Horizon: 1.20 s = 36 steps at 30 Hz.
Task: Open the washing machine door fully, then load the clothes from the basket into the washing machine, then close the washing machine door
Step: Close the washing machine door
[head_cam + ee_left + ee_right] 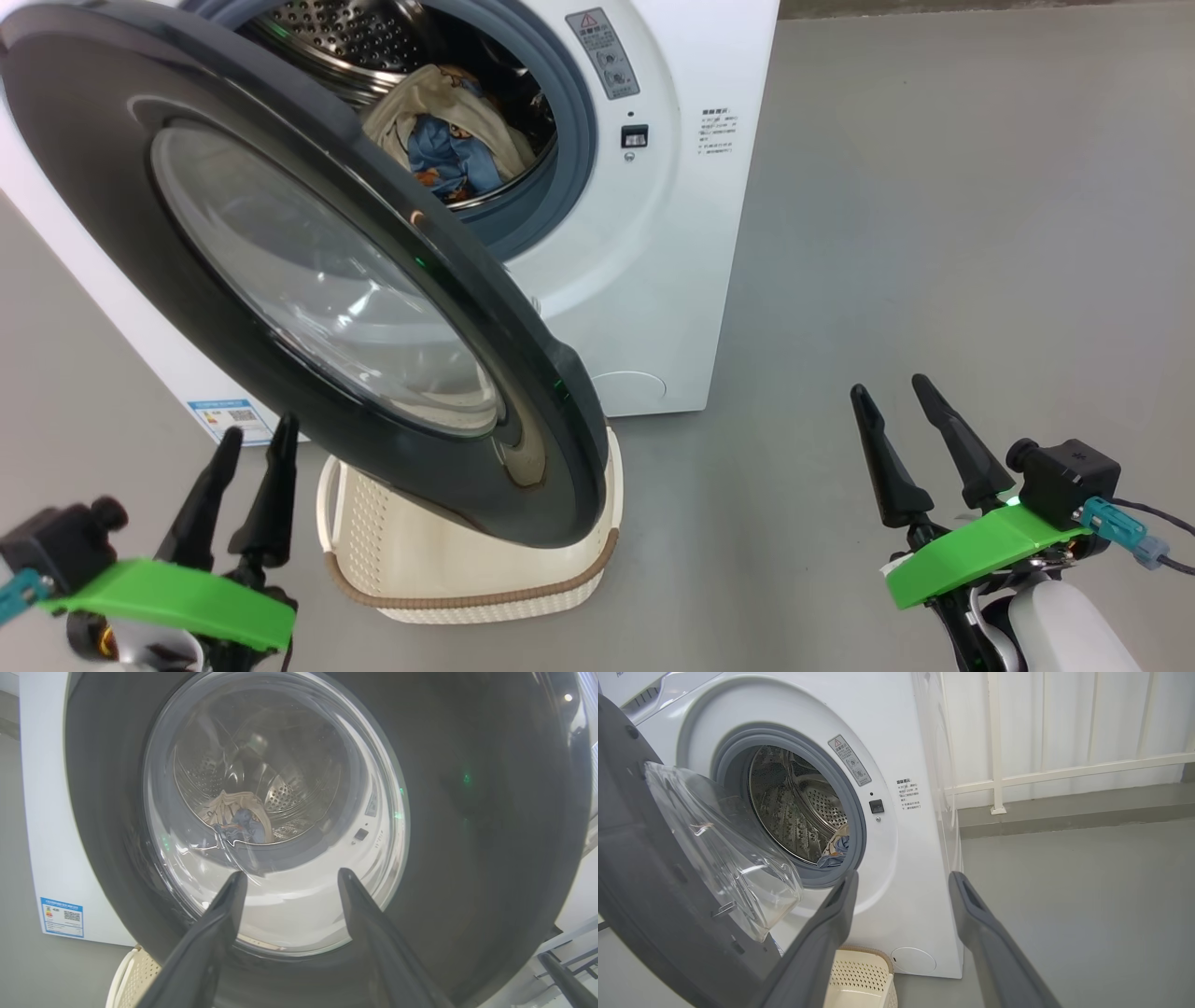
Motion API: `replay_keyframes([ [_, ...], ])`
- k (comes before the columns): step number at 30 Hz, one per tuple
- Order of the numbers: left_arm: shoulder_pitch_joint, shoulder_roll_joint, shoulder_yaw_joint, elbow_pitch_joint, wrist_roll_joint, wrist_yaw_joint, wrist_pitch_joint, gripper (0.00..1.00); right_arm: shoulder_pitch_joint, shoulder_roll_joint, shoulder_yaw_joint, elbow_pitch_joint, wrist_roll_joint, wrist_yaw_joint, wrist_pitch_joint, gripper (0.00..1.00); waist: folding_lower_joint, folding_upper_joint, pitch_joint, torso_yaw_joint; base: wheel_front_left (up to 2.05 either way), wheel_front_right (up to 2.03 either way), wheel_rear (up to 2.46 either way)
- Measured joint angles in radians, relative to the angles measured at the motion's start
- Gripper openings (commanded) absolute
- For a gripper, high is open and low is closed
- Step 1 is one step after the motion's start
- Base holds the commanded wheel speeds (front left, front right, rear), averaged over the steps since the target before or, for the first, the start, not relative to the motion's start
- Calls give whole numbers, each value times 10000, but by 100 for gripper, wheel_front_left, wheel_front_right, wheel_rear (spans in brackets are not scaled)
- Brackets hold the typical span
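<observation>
a grey floor (934,233) spreads under everything. the white washing machine (672,233) stands on it at the upper left of the head view, front facing the robot. its big round black door (75,140) stands partly open, swung out toward the camera on the robot's left side, and the clear glass porthole (317,280) bulges at its middle. the door's lower edge hangs over the cream basket (467,569), which sits on the floor just in front of the machine, its brown woven rim toward the robot. behind the door the steel drum (345,37) shows inside the grey-blue gasket (569,121). the clothes (457,140) lie in the drum near its front lip, cream cloth wrapped around light blue fabric with orange patches.

the left end effector (259,427) is at the lower left, just beside the door's lower rim and left of the basket. its fingers are spread and hold nothing, and in the left wrist view they point at the porthole. whether they touch the door, i cannot tell. the right end effector (889,385) hangs over bare floor at the lower right, well apart from the machine, fingers spread wide with nothing between them. a small blue label (224,415) sits at the machine's lower corner.
</observation>
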Motion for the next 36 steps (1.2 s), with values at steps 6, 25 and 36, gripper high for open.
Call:
replay_keyframes([
  [6, 99, -73, -8, 685, 1003, -23, -941, 100, 1, -46, 2, -6, 12, 0, 0, 100, 0, 0, 19, -2, 0, 0, 0],
  [25, 513, -1277, 1344, 1009, 3776, 15, -1172, 100, 0, -98, 31, -12, 12, 0, 2, 100, 0, 0, 191, 98, 0, 0, 0],
  [36, 648, -1409, 1386, 993, 4132, -27, -1197, 100, -1, -144, 136, 0, 12, 0, 2, 100, 0, 0, 169, 141, 0, 0, 0],
])
